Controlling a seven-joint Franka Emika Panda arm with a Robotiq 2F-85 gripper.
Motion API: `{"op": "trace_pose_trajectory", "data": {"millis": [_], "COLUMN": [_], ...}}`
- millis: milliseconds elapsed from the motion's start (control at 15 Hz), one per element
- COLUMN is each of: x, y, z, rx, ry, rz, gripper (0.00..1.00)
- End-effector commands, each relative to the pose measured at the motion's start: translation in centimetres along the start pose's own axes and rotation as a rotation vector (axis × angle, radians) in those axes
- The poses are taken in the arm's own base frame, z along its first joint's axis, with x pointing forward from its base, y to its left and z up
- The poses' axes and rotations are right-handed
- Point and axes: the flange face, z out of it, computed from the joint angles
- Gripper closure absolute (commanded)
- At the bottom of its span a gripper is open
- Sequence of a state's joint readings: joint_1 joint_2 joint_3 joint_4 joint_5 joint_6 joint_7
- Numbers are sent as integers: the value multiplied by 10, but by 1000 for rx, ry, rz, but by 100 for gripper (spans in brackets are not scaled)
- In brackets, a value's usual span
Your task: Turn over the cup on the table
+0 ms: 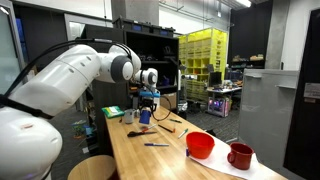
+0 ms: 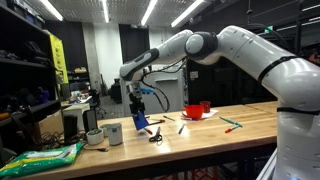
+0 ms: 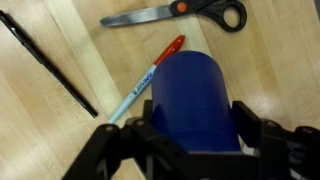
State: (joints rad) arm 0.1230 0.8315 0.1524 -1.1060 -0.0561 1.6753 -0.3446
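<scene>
Closest to the wrist camera are the gripper's (image 3: 193, 125) black fingers (image 3: 135, 135), clamped on either side of the small blue cup (image 3: 195, 95), which fills the gap between them. Just past the fingertips and off toward one finger, a pen with a red cap (image 3: 150, 75) lies slantwise on the light wood table (image 3: 270, 70), its cap end close by the cup's wall. Farther out beyond the fingertips lie scissors (image 3: 175, 12) with black handles and an orange pivot, blades together. Well off on the same side as the pen, a thin black rod (image 3: 45, 60) lies at an angle on the wood.

Seen from across the room, in both exterior views, the white arm (image 2: 240, 50) reaches down over the long workbench. The cup (image 2: 140, 122) sits tilted in the fingers, low over the tabletop; whether it touches the wood I cannot tell. Well away from the fingers, a red bowl (image 1: 200, 145) and a dark red mug (image 1: 240, 155) stand near each other. The mug rests on a white sheet (image 1: 225, 166).
</scene>
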Motion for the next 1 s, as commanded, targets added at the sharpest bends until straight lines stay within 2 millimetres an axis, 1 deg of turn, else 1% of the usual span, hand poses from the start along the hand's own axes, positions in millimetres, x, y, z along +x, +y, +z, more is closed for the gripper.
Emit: {"op": "trace_pose_trajectory", "data": {"millis": [0, 200, 267, 333, 400, 467, 667, 733, 867, 933], "x": [17, 23, 24, 27, 31, 36, 52, 56, 64, 67], "y": [-2, -5, -7, -10, -13, -21, -46, -57, -76, -81], "z": [8, 17, 15, 10, 5, -2, -24, -33, -44, -47], "rx": [59, 90, 86, 66, 38, 5, -96, -134, -200, -233], "ry": [-43, -77, -80, -62, -27, 12, 151, 200, 313, 371], "rz": [-39, -56, -62, -69, -77, -92, -135, -136, -133, -130], "gripper": [48, 48, 6, 5, 2, 0, 0, 0, 0, 0]}}
